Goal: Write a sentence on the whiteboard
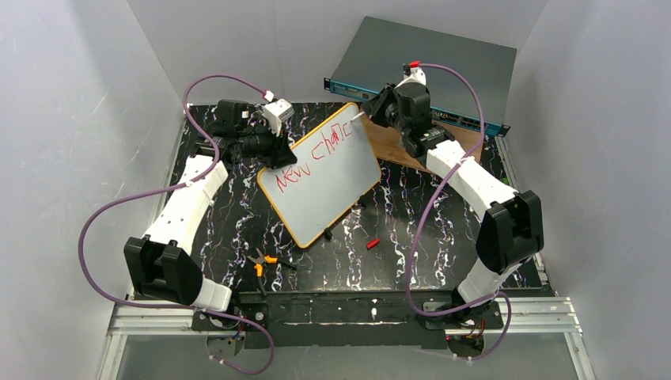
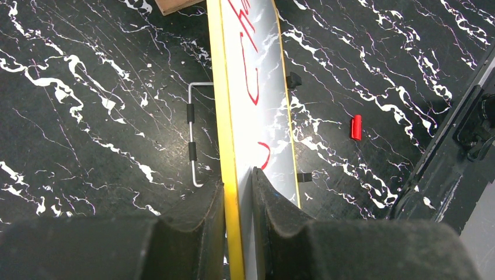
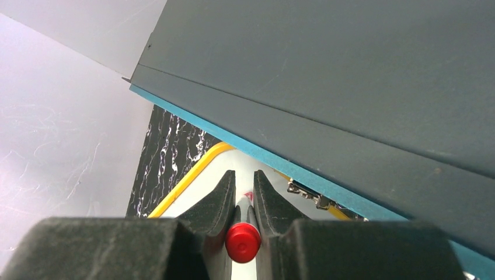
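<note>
Two grippers, one board, one line of writing. From the top view we read the sentence [image 1: 310, 157] in red marker on the whiteboard [image 1: 324, 186]: "New", then "Chanc", with the last letters running up to the right gripper [image 1: 369, 115]. We find no brand or label legible anywhere.

The whiteboard sits tilted over the middle of the black marbled table [image 1: 411, 229], between the two arms. The left gripper [image 1: 274, 155] has its fingers narrowed onto the board's orange rim. The right gripper's fingers are closed around a marker [image 1: 358, 119], whose tip is at the board's far corner.

- Left wrist view alone: a wire stand [image 2: 191, 135] behind the board, black clip feet [image 2: 294, 80] on its front edge, and only fragments of red strokes.
- Top and left wrist views: a red cap [image 1: 373, 243] lying loose on the table.
- Right wrist view alone: the marker's round red butt end between the pads, beneath a grey rack unit [image 3: 350, 87] with a teal edge.
- Top view alone: orange-handled pliers [image 1: 263, 262] near the left arm's base.
</note>
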You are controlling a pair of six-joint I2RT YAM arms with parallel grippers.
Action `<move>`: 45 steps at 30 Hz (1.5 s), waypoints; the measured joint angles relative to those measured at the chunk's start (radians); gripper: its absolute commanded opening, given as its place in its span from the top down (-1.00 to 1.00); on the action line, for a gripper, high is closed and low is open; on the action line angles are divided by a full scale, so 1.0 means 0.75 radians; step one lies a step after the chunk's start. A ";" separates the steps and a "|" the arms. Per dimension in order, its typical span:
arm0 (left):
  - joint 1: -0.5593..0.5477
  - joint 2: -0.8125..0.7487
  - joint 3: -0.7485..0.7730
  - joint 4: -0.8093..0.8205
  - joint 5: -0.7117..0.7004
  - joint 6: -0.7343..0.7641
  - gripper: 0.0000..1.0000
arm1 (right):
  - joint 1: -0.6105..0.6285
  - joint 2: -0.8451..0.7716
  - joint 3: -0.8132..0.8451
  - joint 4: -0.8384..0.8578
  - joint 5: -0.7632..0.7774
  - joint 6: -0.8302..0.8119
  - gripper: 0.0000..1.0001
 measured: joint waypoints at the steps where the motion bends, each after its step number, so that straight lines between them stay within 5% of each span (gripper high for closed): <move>1: 0.000 0.001 0.000 0.000 0.000 0.000 1.00 | 0.000 0.000 -0.004 0.003 0.000 0.001 0.97; 45: -0.003 0.007 0.013 -0.013 -0.003 0.003 1.00 | -0.001 -0.086 -0.085 -0.056 0.035 -0.036 0.97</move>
